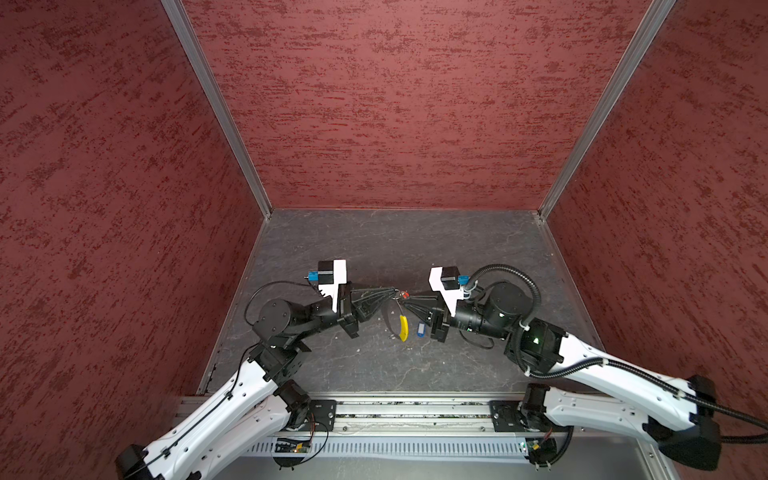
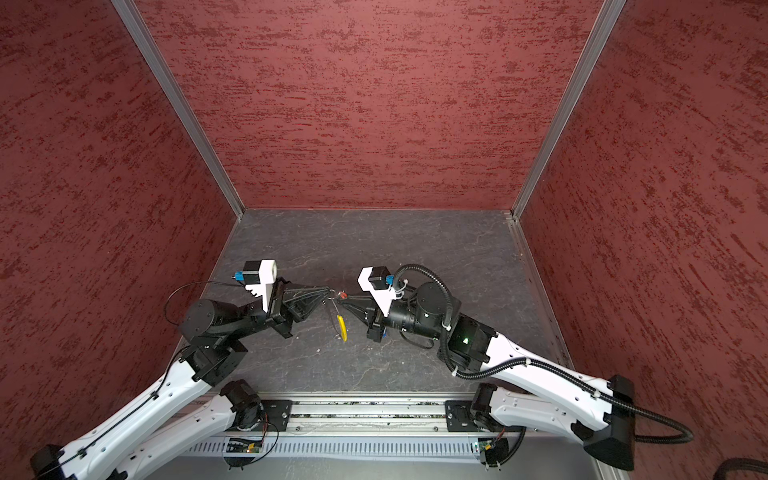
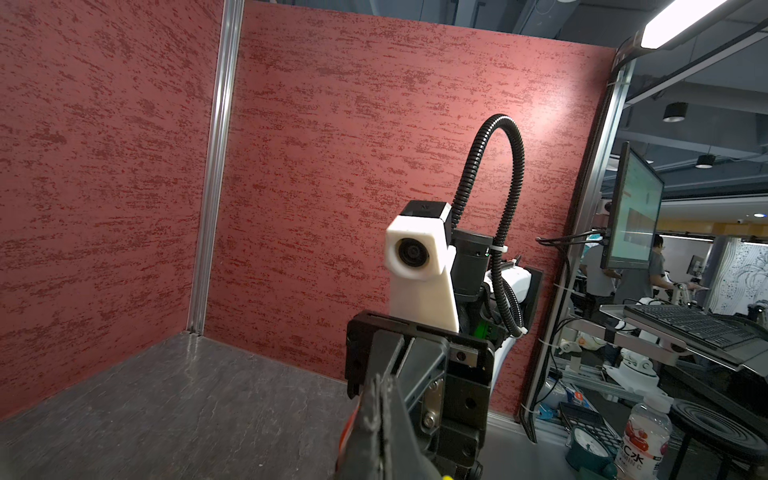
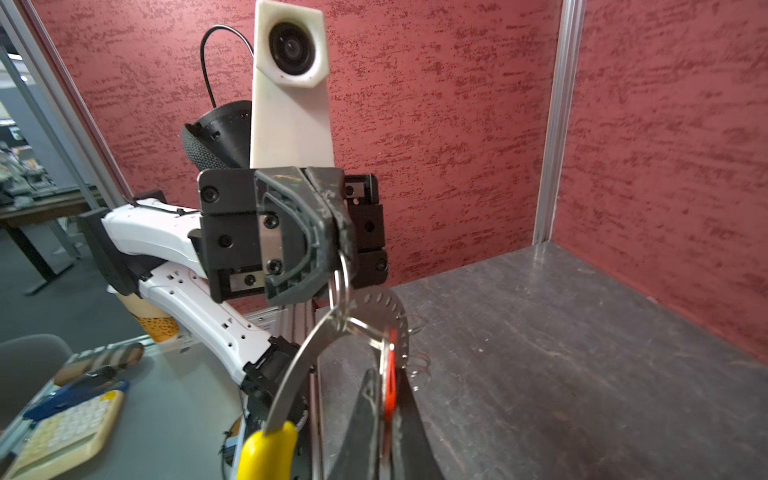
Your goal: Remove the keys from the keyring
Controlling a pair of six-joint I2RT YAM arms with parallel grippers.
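The two arms meet in the middle, up above the dark counter (image 1: pixel 374 365). The left end effector (image 1: pixel 392 292) is clenched tight on a small ring (image 4: pixel 340 274) at the top of the keyring (image 4: pixel 291 374). The keyring hangs down from it in the air, with its yellow part (image 1: pixel 403 328) at the low end. The right end effector (image 1: pixel 409 298) is clenched on the red key (image 1: pixel 405 295), gripping it by its red tag, just beside the tip of the left one. The right wrist view shows the red tag squeezed between two black fingers (image 4: pixel 361 424), and a thin ring runs from the tag up to the keyring. The blue key (image 1: pixel 421 328) lies on the counter by itself, apart from the keyring, and near the yellow part in a top view.
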